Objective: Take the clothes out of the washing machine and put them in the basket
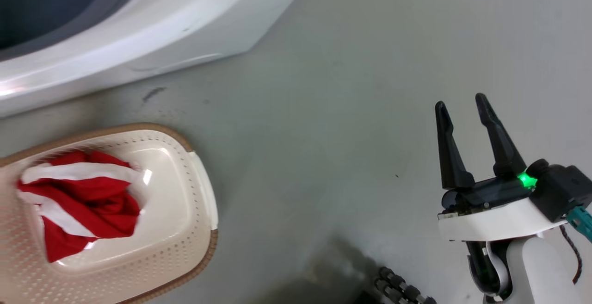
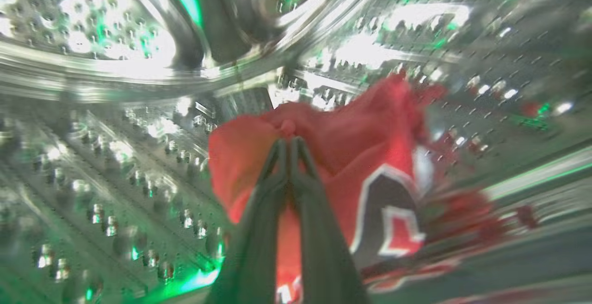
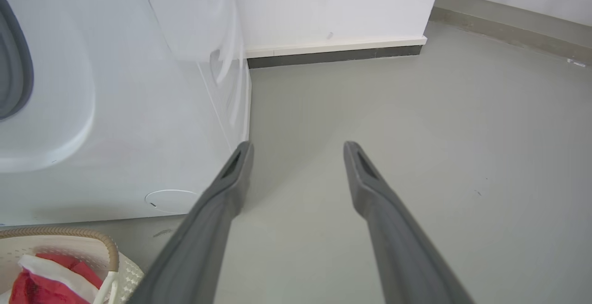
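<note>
Inside the shiny perforated drum of the washing machine (image 2: 115,123), my left gripper (image 2: 290,141) is shut on a fold of a red garment (image 2: 351,156) with black-and-white lettering, which hangs from its fingertips. The washing machine's white front (image 1: 152,31) fills the head view's upper left. Below it stands the cream basket (image 1: 185,230) with a red and white garment (image 1: 83,197) lying in it. My right gripper (image 1: 461,101) is open over bare floor at the right, far from the basket. In the right wrist view the right gripper (image 3: 298,149) points past the washer's corner (image 3: 138,123), with the basket (image 3: 69,244) at lower left.
Grey floor (image 1: 347,109) stretches from the washer to my right arm. A white wall with a dark skirting (image 3: 333,56) stands behind the machine. A dark ribbed part of the robot's base (image 1: 397,288) shows at the bottom of the head view.
</note>
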Robot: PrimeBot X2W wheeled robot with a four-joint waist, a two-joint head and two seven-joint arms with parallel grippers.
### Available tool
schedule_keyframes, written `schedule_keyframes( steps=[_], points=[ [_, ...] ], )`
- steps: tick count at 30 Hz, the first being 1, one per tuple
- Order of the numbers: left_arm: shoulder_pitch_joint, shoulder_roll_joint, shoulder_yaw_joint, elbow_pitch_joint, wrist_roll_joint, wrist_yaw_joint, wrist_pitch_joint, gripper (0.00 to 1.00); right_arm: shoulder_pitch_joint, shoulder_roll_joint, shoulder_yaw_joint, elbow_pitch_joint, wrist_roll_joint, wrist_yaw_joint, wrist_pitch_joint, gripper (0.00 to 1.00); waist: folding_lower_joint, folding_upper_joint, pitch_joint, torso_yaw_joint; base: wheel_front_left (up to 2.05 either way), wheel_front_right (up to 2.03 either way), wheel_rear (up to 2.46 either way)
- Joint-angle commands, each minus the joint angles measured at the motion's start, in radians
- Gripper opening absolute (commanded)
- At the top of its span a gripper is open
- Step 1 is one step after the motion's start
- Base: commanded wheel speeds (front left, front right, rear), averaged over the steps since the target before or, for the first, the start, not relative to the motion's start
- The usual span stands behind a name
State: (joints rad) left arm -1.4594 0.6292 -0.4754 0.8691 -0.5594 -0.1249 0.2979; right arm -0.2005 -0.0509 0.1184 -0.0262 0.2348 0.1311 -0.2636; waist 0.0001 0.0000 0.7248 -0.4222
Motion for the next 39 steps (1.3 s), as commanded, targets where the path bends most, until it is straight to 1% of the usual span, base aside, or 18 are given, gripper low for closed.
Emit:
schedule_keyframes(
  steps=[1, 9, 12, 15, 19, 22, 28, 30, 31, 32, 39],
  points=[
    [0.033, -0.006, 0.007, 0.002, 0.001, 0.0, -0.078, 0.0, -0.011, 0.001, -0.006, 0.004, -0.013, -0.001, -0.002, 1.0, -0.0001, 0.0, -0.046, 0.037, 0.0, 0.0, 0.0],
    [0.214, -0.054, 0.022, 0.029, -0.022, 0.0, -0.394, 0.0, 0.007, 0.001, -0.041, 0.015, -0.052, -0.001, -0.002, 1.0, -0.0001, 0.0, -0.158, 0.11, 0.0, 0.0, 0.0],
    [0.281, -0.077, 0.016, 0.034, -0.018, 0.003, -0.487, 0.0, 0.024, 0.001, -0.052, 0.023, -0.065, -0.001, -0.002, 1.0, -0.0001, 0.0, -0.204, 0.137, 0.0, 0.0, 0.0],
    [0.341, -0.097, 0.018, 0.023, -0.011, 0.014, -0.542, 0.0, 0.032, 0.001, -0.057, 0.031, -0.079, -0.001, -0.002, 1.0, -0.0001, 0.0, -0.249, 0.163, 0.0, 0.0, 0.0],
    [0.434, -0.126, 0.033, -0.054, 0.015, 0.044, -0.564, 0.0, 0.051, 0.001, -0.064, 0.044, -0.094, -0.001, -0.002, 1.0, -0.0001, 0.0, -0.31, 0.195, 0.0, 0.0, 0.0],
    [0.531, -0.14, 0.083, -0.177, 0.048, 0.077, -0.565, 0.0, 0.06, 0.001, -0.065, 0.048, -0.103, -0.001, -0.002, 1.0, -0.0001, 0.0, -0.348, 0.218, 0.0, 0.0, 0.0],
    [0.712, -0.17, 0.171, -0.42, 0.147, 0.109, -0.564, 0.0, 0.076, 0.001, -0.069, 0.062, -0.129, -0.001, -0.002, 1.0, -0.0001, 0.0, -0.411, 0.267, 0.0, 0.0, 0.0],
    [0.775, -0.189, 0.199, -0.495, 0.171, 0.109, -0.564, 0.0, 0.079, 0.001, -0.074, 0.065, -0.135, -0.001, -0.002, 1.0, -0.0001, 0.0, -0.43, 0.283, 0.0, 0.0, 0.0],
    [0.775, -0.189, 0.199, -0.495, 0.171, 0.109, -0.564, 0.0, 0.079, 0.001, -0.074, 0.065, -0.135, -0.001, -0.002, 1.0, -0.0001, 0.0, -0.43, 0.283, 0.0, 0.0, 0.0],
    [0.802, -0.197, 0.213, -0.528, 0.181, 0.11, -0.564, 0.0, 0.083, 0.001, -0.076, 0.068, -0.135, -0.001, -0.002, 1.0, -0.0001, 0.0, -0.439, 0.29, 0.0, 0.0, 0.0],
    [0.965, -0.246, 0.28, -0.73, 0.232, 0.091, -0.564, 0.0, 0.104, 0.001, -0.093, 0.081, -0.144, -0.001, -0.002, 1.0, -0.0001, 0.0, -0.492, 0.342, 0.0, 0.0, 0.0]
  ],
)
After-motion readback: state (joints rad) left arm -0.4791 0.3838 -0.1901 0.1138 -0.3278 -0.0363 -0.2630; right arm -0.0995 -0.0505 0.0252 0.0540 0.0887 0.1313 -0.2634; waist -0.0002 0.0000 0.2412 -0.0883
